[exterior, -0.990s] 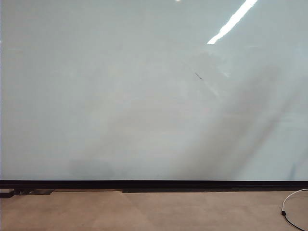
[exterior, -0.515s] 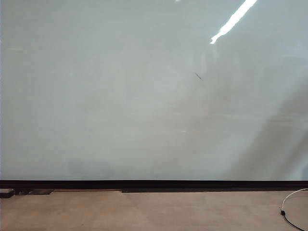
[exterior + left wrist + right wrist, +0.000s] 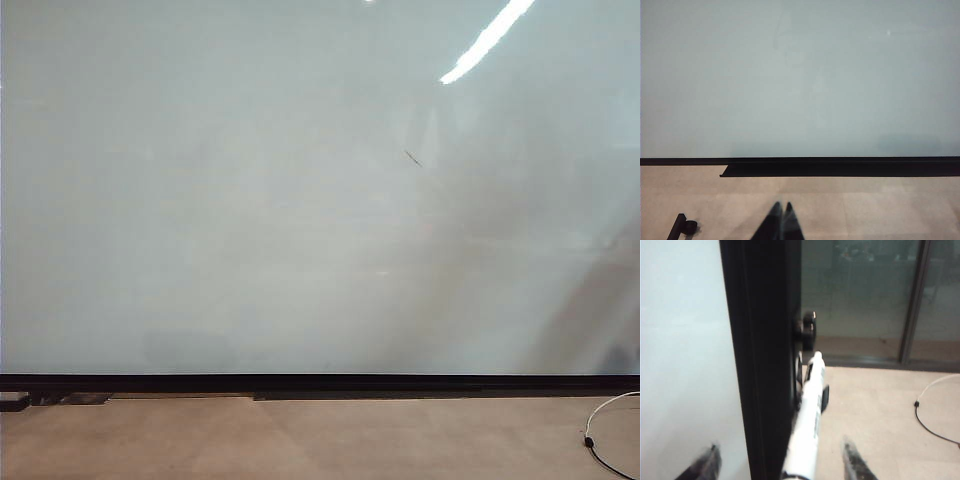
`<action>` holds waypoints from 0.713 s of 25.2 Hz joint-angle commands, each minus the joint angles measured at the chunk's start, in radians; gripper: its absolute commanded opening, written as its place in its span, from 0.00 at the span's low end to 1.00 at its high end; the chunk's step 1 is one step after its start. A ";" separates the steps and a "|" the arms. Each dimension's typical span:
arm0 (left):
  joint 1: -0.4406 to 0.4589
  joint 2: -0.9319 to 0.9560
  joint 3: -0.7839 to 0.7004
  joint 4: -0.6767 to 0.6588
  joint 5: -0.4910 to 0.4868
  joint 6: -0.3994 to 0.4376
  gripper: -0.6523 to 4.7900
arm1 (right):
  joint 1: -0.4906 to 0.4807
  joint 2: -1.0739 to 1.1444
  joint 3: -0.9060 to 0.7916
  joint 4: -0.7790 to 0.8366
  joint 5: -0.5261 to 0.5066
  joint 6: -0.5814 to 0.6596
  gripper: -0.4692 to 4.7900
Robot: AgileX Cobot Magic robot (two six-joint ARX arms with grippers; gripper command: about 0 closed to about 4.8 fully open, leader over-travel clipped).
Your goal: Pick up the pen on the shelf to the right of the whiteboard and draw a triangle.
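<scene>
in the exterior view the whiteboard (image 3: 250,200) fills nearly everything, glossy and pale, a black strip along its lower edge above the floor (image 3: 300,440). a tiny dark slanted scratch mark (image 3: 413,158) sits right of its middle, and a thin white cable (image 3: 600,430) curls on the floor at the far right. no arm appears there. in the left wrist view the left gripper (image 3: 780,222) hangs low over the floor facing the board, its jaws pressed together with nothing between them. in the right wrist view the right gripper (image 3: 782,465) stands at the board's black side edge, jaws spread wide either side of the pen (image 3: 807,425), which rests on the shelf (image 3: 812,370), pointing away from the camera; neither finger touches it.
</scene>
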 commanded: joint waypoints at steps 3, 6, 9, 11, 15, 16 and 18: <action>0.000 0.000 0.003 0.006 0.004 0.000 0.11 | 0.011 0.023 0.023 0.018 0.033 -0.007 0.69; 0.000 0.000 0.003 0.006 0.004 0.000 0.11 | 0.022 0.027 0.036 0.018 0.054 -0.008 0.69; 0.000 0.000 0.003 0.007 0.004 0.000 0.11 | 0.034 0.043 0.050 0.018 0.070 -0.010 0.68; 0.000 0.000 0.003 0.006 0.004 0.000 0.11 | 0.035 0.057 0.059 0.018 0.073 -0.010 0.67; 0.000 0.000 0.003 0.006 0.004 0.000 0.11 | 0.046 0.070 0.063 0.018 0.090 -0.016 0.67; 0.000 0.000 0.003 0.006 0.004 0.000 0.11 | 0.047 0.071 0.063 0.018 0.096 -0.019 0.67; 0.000 0.000 0.003 0.007 0.004 0.000 0.11 | 0.048 0.070 0.063 0.018 0.101 -0.025 0.66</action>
